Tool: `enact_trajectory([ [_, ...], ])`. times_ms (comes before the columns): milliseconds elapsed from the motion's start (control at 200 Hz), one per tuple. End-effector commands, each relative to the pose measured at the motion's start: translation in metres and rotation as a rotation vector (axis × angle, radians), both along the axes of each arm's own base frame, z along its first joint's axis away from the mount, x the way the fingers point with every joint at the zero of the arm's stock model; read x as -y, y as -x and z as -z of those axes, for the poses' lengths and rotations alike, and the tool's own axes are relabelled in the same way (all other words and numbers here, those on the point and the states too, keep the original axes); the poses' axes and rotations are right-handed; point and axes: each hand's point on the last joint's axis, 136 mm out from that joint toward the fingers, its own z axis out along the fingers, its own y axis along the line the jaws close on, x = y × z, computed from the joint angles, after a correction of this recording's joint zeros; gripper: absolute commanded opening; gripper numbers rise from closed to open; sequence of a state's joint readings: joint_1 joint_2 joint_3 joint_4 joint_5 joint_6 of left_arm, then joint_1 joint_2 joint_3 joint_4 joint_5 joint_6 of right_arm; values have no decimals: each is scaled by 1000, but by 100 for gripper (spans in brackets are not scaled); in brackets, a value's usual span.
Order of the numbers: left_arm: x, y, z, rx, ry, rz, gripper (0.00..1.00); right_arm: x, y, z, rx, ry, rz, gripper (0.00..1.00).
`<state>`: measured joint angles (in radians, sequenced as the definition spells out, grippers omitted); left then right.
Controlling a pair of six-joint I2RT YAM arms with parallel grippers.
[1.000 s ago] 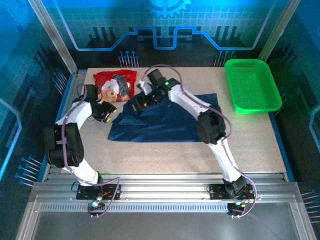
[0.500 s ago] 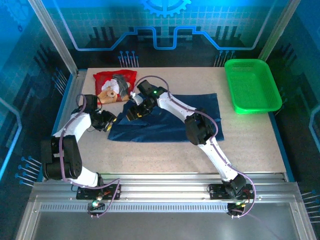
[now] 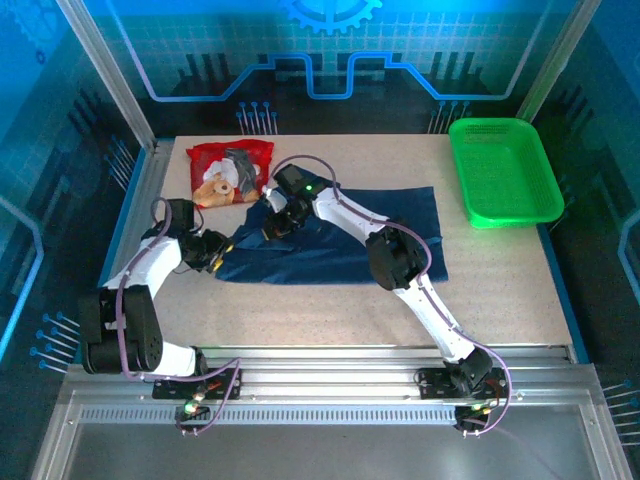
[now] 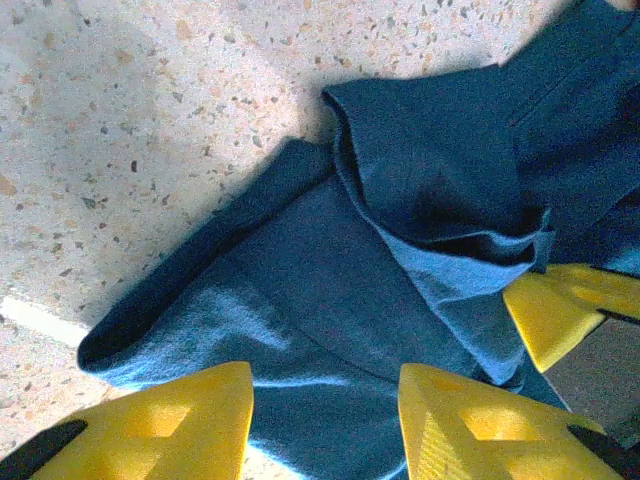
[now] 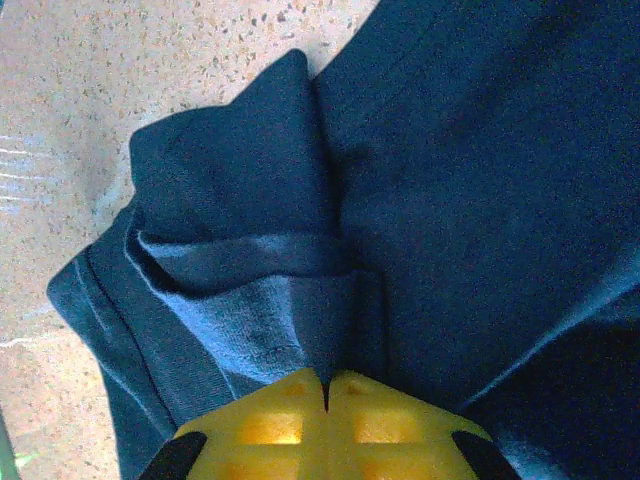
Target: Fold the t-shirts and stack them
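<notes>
On the counter [image 3: 500, 290], the navy t-shirt [image 3: 320, 258] lies spread, barely folded. The right pincer [image 5: 327, 385] is clamped on its left edge, and the left pincer [image 4: 325, 385] straddles a corner, fingers apart. The red t-shirt [image 3: 228, 172] sits behind, apparently folded; stacking not yet done.

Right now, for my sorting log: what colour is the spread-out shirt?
Navy blue; the shirt shows best in the right wrist view.

From above, the right arm [image 3: 345, 212] lies across the navy t-shirt [image 3: 320, 262] and hides a band of it. In the left wrist view the bottom edge cuts off the left tool [image 4: 325, 400], and the right edge cuts a third yellow finger [image 4: 555, 310]. In the right wrist view the right tool [image 5: 327, 395] is cropped below, and the cloth under its closed pads is hidden.
</notes>
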<state>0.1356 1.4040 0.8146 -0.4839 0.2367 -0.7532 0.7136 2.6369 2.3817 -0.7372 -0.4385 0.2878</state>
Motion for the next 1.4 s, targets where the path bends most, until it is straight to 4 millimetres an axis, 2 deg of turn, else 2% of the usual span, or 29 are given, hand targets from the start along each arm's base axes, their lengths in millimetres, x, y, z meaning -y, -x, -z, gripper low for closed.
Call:
enact_trajectory([
  [0,-3,7,-1,4,-14,3,44,0,-7,-29,83,-8,28,4],
  [195,-3,13,3,-3,-20,-4,44,17,-25,-59,152,-9,108,2],
  [395,-2,17,16,-24,-18,-8,44,31,-39,-71,190,9,177,2],
  [620,5,24,41,-81,-14,13,44,50,-48,-54,128,53,260,6],
  [860,7,32,64,-148,-33,5,48,61,-43,-23,48,122,282,11],
  [940,5,26,57,-108,-36,-12,49,62,-42,-19,34,122,284,13],
  [1130,3,12,19,19,-47,-42,53,62,-40,-18,25,118,275,15],
  [1251,0,9,26,8,-60,-52,55,62,-39,-16,16,118,273,15],
  [1396,5,-9,31,65,-15,-75,56,61,-37,-17,13,113,271,15],
])
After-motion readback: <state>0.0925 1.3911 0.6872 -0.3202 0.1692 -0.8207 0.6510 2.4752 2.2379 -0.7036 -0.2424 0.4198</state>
